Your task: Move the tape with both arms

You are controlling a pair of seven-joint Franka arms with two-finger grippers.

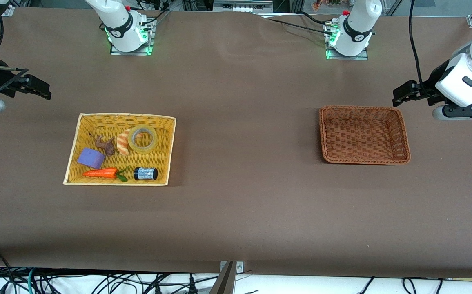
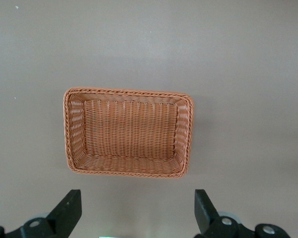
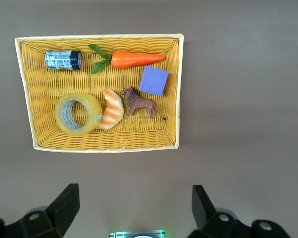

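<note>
The tape (image 1: pixel 142 139), a translucent yellowish ring, lies flat in the yellow wicker basket (image 1: pixel 166 151) toward the right arm's end of the table, touching the croissant. It also shows in the right wrist view (image 3: pixel 78 114). My right gripper (image 1: pixel 42 87) is open and holds nothing, up over the bare table beside the yellow basket; its jaws show wide apart in the right wrist view (image 3: pixel 135 198). My left gripper (image 1: pixel 401 94) is open and holds nothing, up over the table beside the brown basket (image 1: pixel 403 139); its jaws show wide apart in the left wrist view (image 2: pixel 137 203).
The yellow basket (image 3: pixel 178 89) also holds a croissant (image 1: pixel 123 142), a brown lion figure (image 1: pixel 105 144), a purple block (image 1: pixel 91 158), a carrot (image 1: pixel 101 173) and a black cylinder with a white label (image 1: pixel 145 173). The brown wicker basket (image 2: pixel 70 129) stands toward the left arm's end.
</note>
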